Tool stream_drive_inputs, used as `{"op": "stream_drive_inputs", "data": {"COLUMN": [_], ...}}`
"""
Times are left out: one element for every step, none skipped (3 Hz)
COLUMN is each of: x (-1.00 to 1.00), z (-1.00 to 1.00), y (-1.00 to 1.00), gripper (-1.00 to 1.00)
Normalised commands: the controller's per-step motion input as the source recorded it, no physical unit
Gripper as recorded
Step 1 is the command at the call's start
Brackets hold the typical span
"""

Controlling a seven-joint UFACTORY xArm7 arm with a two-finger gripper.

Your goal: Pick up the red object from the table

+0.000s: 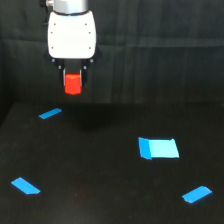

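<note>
My white, rounded gripper [73,85] is clamped on the small, bright red-orange stubby block [73,84], which hangs between my dark fingers at the exterior view's upper left, clear of the wide, flat, matte black table [100,190]. I judge the lift as good as done: the red object shows in front of the black ribbed backdrop [165,50], and a soft shadow lies on the surface beneath it. What is left, as far as I can tell, is only to hold steady and not let it slip.

The block looks smooth and slightly glossy, with a paler band across its top (whether it is a cylinder or faceted I cannot make out; the picture is too soft). My casing is glossy white plastic with rounded corners, under a grey metal collar.

The table is dull and takes little light. Four pieces of bright blue tape lie flat on it: a thin strip [50,114] near the back, a broad rectangle [158,148] mid-right, a slanted piece [25,185] front left and another [197,194] front right.
</note>
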Motion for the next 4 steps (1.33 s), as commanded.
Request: {"op": "stream_drive_inputs", "data": {"x": [-0.07,0.01,0.03,-0.08], "z": [-0.03,0.03,0.00,-0.02], "y": [0.00,-0.02,-0.05,-0.10], "gripper": [-0.94,-0.92,-0.83,-0.94]}}
